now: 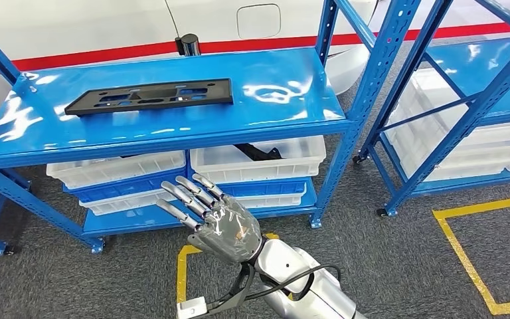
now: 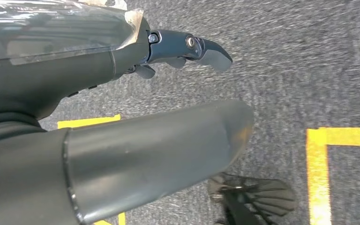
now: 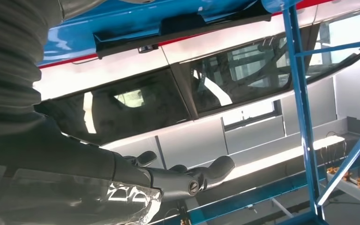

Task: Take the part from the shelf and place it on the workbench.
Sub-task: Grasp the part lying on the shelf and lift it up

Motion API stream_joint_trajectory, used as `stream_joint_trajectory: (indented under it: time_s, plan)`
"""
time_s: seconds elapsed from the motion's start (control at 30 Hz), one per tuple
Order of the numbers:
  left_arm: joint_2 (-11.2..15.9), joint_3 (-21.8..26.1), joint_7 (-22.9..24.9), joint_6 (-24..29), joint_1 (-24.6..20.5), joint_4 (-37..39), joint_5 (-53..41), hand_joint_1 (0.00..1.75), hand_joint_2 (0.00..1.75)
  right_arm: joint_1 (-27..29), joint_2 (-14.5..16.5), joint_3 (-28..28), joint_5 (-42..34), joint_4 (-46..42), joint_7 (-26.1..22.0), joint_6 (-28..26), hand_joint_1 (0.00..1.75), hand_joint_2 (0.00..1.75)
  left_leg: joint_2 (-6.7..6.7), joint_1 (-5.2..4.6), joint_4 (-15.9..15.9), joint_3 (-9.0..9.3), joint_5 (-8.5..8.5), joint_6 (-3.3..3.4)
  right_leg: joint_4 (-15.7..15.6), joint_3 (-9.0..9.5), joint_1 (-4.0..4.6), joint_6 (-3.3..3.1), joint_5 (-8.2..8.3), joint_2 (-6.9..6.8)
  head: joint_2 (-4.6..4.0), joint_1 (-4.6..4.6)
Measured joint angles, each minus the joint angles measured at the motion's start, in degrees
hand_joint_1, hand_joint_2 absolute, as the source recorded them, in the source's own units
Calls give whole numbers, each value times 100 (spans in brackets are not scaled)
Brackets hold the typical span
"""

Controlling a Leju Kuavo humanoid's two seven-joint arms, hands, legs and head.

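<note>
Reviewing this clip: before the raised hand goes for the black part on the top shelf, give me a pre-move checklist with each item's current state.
1. Part located: the black flat part lies on the blue top shelf, nothing on top of it. Ok.
2. Reaching hand free: the right hand is raised in front of the rack, fingers spread, holding nothing. Ok.
3. Contact with part: the right hand is apart from it and above shelf level. Not ok yet.
4. Path: the shelf's front edge lies between hand and part; the hand is already high enough to go forward over it. Ok.
5. Left hand: hangs over the grey floor; it holds nothing.
6. Workbench clear for placing: cannot tell.
</note>
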Motion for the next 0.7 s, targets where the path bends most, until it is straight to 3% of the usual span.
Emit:
stream_joint_trajectory:
  time_s: [0.03, 0.07, 0.1, 0.23, 0.27, 0.33, 0.4, 0.43, 0.47, 0.5, 0.53, 0.57, 0.63, 0.7]
  plan:
    - [3, 0, 3, 3, 4, 0, 0, 0, 0, -1, 4, 0, 0, 3, 0, -3, 0, 175, -4, -2, -390, 124, 277, 24, -5, 56, 0, 16, -55, 8, 0, 1]
    - [7, -1, 4, 4, 4, 1, 0, 0, 0, -5, 9, 0, 0, 5, 0, -7, 0, 175, -9, -16, -744, 269, 445, 47, -10, 102, 19, 44, -110, 14, 0, 2]
    - [9, -1, 5, 6, 1, 1, 0, 0, 0, -11, 17, 0, 1, 6, 0, -12, 0, 175, -11, -34, -987, 388, 505, 75, -25, 131, 31, 76, -154, 20, 0, -1]
    - [5, 0, 22, 35, 2, 2, 0, 0, 0, -19, 26, 1, 9, 10, -9, -55, 0, 175, -17, -68, -1216, 583, 376, 216, -2, 259, 53, 229, -191, 3, 1, 0]
    - [4, 1, 26, 43, 6, 2, 0, 0, 0, -26, 22, 3, 11, 11, -15, -70, 0, 175, -19, -59, -1235, 637, 358, 259, 127, 203, 52, 252, -212, -16, 1, 1]
    - [2, 2, 30, 50, 10, 2, 0, 0, 0, -36, 6, 5, 13, 19, -31, -99, 0, 175, -25, -51, -1259, 731, 304, 320, 717, -166, 45, 253, -343, -49, 1, 10]
    - [0, 2, 30, 51, 14, 2, 0, 0, 0, -23, -26, 9, 10, 43, -46, -128, 0, 175, -28, -58, -1260, 803, 219, 349, 1415, -706, 44, 241, -538, -51, 0, 13]
    - [-2, 2, 29, 51, 18, 2, -1, 0, 0, -12, -44, 11, 8, 61, -55, -142, 0, 175, -31, -61, -1260, 855, 169, 350, 1569, -898, 44, 251, -578, -52, 0, 13]
    - [-4, 2, 29, 51, 22, 2, -2, 0, 0, -6, -58, 15, 4, 80, -62, -157, 0, 175, -36, -62, -1260, 921, 115, 345, 1513, -980, 44, 283, -523, -53, 0, 15]
    - [-5, 2, 29, 51, 24, 2, -4, 0, 0, -4, -69, 18, -3, 97, -66, -172, 0, 175, -41, -63, -1260, 1005, 54, 334, 1242, -953, 44, 329, -355, -58, 0, 15]
    - [-7, 2, 29, 51, 27, 2, -6, 0, 0, -4, -76, 21, -9, 112, -69, -184, 0, 175, -44, -63, -1264, 1074, -11, 318, 846, -861, 46, 369, -99, -73, 0, 16]
    - [-8, 2, 29, 51, 28, 4, -8, 0, 0, -2, -85, 25, -14, 130, -70, -195, 0, 175, -45, -65, -1263, 1162, -77, 295, 504, -772, 53, 370, 129, -97, 0, 7]
    - [-10, 3, 31, 52, 28, 7, -9, 0, 0, -2, -97, 34, -18, 161, -75, -209, 0, 175, -37, -70, -1291, 1258, -189, 222, 142, -647, 99, 253, 351, -154, 0, -3]
    - [-13, 4, 33, 54, 29, 8, -10, 0, 0, -9, -98, 40, -20, 179, -83, -226, 0, 175, -23, -72, -1282, 1351, -219, 139, 104, -565, 118, 94, 328, -153, 0, -5]
